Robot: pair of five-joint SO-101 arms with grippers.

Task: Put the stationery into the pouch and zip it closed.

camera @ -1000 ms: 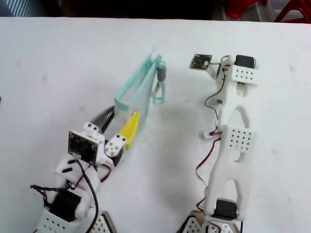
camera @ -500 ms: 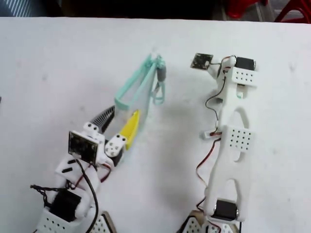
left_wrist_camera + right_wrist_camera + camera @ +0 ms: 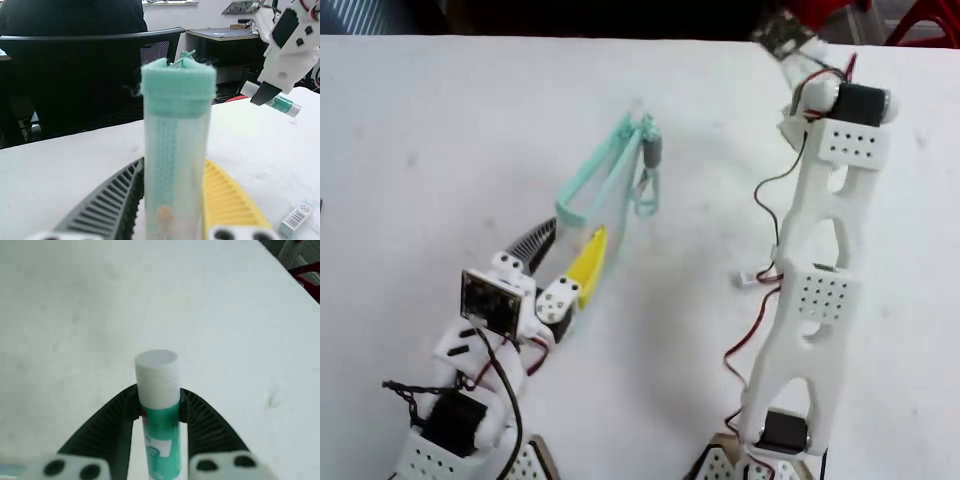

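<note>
Loading step. Your right hand point(image 3: 158, 392) clenched on glue stick point(image 3: 156, 371); left hand point(image 3: 574, 234) grasping pouch point(image 3: 176, 130). Next: bring stick to pouch opening, align, insert.

One pouch point(image 3: 610, 175), one glue stick point(image 3: 157, 405), one small box point(image 3: 296, 218)

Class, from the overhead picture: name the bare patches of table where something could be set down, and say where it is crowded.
Widest bare patch: the table left of the pouch, to its left edge. Narrower: the strip between the pouch and the right arm. Crowded: where the left gripper clamps the pouch, and the near edge by both arm bases.
</note>
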